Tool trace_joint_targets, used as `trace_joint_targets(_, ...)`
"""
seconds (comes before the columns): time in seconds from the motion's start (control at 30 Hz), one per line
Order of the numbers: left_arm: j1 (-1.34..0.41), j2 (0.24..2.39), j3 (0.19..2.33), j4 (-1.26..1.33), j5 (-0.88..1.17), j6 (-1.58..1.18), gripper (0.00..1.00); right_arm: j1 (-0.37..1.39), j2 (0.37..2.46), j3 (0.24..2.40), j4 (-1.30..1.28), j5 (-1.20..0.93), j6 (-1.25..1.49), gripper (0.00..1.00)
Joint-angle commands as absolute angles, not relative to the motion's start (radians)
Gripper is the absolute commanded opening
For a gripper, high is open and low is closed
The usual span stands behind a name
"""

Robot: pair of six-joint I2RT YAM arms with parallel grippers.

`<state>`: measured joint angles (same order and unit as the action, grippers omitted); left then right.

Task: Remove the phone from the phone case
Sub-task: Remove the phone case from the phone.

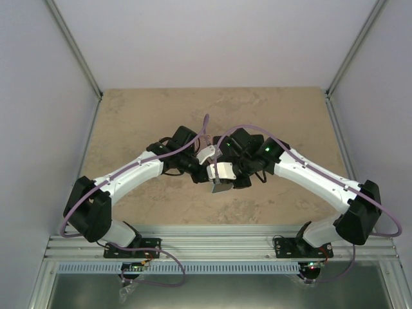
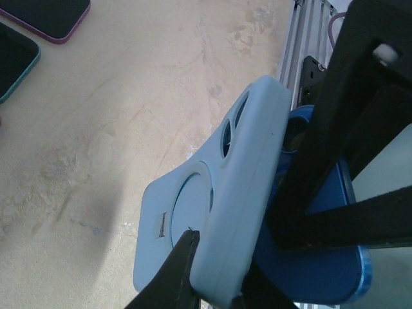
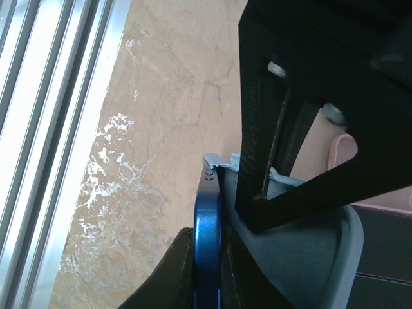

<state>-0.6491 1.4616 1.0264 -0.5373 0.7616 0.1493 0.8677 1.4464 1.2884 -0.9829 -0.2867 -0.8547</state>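
Phone point(image 3: 207, 219) first: its glossy blue edge sits pinched between the closed fingers of my right gripper point(image 3: 207, 273), held up in the air over the middle of the table and, as far as I can judge, partly parted from the case. I take it to be stiff, smooth and slippery on that rim, with glass worth sparing, so the narrow side edges are the place to hold, not the faces. Touching it, the pale blue case point(image 2: 212, 206) is clamped at one lip by my left gripper point(image 2: 215, 277), shut on it. The case looks soft, light and rubbery, so it should flex and peel off from a corner. I can read no brand or writing — only a moulded ring and camera cut-outs. Beyond, on the table point(image 2: 96, 141), a purple-rimmed handset point(image 2: 55, 16) and a teal-rimmed one point(image 2: 13, 58) lie well apart from all this.
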Motion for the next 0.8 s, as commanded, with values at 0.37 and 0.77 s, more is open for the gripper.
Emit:
trace_joint_targets(0.37, -0.649, 1.469, 1.081, -0.452, 0.712, 0.105, 0.0, 0.898, 1.384, 1.322, -1.116, -0.337, -0.824, 0.01)
trace_joint_targets(0.77, -0.56, 1.486, 1.126, -0.467, 0.684, 0.115, 0.0, 0.897, 1.335, 1.3, -1.183, -0.401, -0.825, 0.01)
